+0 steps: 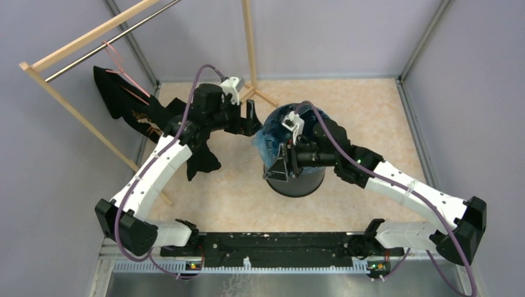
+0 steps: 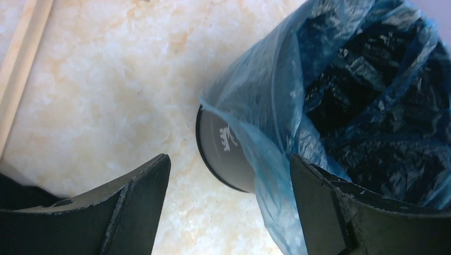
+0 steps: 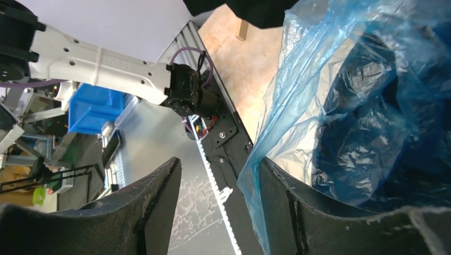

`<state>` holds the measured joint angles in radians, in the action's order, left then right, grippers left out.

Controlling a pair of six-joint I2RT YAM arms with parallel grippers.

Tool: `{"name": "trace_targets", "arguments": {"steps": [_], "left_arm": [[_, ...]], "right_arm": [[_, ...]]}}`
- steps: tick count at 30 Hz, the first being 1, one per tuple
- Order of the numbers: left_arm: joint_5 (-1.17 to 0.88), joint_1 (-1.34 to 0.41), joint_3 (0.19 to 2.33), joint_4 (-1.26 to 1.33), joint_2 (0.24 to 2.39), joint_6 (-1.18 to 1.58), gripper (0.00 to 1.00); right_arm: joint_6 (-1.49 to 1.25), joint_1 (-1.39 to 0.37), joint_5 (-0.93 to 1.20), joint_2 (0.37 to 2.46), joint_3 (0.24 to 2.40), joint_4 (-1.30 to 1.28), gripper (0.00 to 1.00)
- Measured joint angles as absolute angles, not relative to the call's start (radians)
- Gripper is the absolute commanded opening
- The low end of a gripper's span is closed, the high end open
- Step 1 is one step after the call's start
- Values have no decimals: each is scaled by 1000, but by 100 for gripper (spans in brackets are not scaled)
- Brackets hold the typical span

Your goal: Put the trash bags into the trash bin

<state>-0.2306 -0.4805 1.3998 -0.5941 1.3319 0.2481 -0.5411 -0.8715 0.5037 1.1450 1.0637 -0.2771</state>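
Note:
The trash bin [image 1: 296, 178] stands mid-table, a dark round cylinder. The light-blue trash bag [image 1: 270, 137] lies over its mouth and droops down its left side. My left gripper [image 1: 252, 117] hovers just left of the rim, open. In the left wrist view the bin [image 2: 220, 151] wall and a hanging fold of the bag [image 2: 268, 159] sit between the left gripper's [image 2: 228, 160] spread jaws, the film near the right finger. My right gripper [image 1: 282, 162] is at the bin's near-left rim. The right gripper [image 3: 217, 169] is open, with the bag [image 3: 298, 106] edge hanging against its right finger [image 3: 287, 207], not pinched.
A black garment [image 1: 139, 114] hangs from a wooden rack [image 1: 80, 40] at the left, close behind my left arm. A wooden post [image 1: 249, 43] stands behind the bin. Grey walls enclose the table. A blue crate [image 3: 93, 109] sits off the table's near side.

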Motion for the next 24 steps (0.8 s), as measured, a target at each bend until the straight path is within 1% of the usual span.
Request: {"name": "trace_targets", "arguments": {"steps": [4, 8, 10, 11, 14, 17, 19, 22, 24], "left_arm": [[-224, -480, 1336, -603, 1266, 265, 86], [-220, -480, 1282, -597, 1185, 294, 81], [-226, -480, 1256, -576, 1151, 315, 80], [-230, -480, 1246, -567, 1141, 323, 81], [-249, -480, 1221, -532, 1134, 353, 86], [-282, -480, 1186, -490, 1135, 382, 86], [-307, -480, 1158, -460, 1135, 402, 82], [-333, -480, 1120, -424, 1135, 428, 80], [-343, -480, 1091, -394, 1135, 444, 80]], "right_arm": [[-517, -926, 413, 1139, 1039, -281, 61], [-463, -981, 292, 1133, 1036, -287, 69], [-435, -1008, 231, 1120, 1020, -279, 72], [-423, -1015, 210, 1113, 1010, -277, 73], [-380, -1026, 152, 1082, 935, -241, 78], [-353, -1026, 128, 1069, 852, -172, 79], [-344, -1026, 112, 1070, 792, -135, 79], [-345, -1025, 87, 1080, 749, -121, 81], [-348, -1025, 70, 1083, 745, -123, 81]]}}
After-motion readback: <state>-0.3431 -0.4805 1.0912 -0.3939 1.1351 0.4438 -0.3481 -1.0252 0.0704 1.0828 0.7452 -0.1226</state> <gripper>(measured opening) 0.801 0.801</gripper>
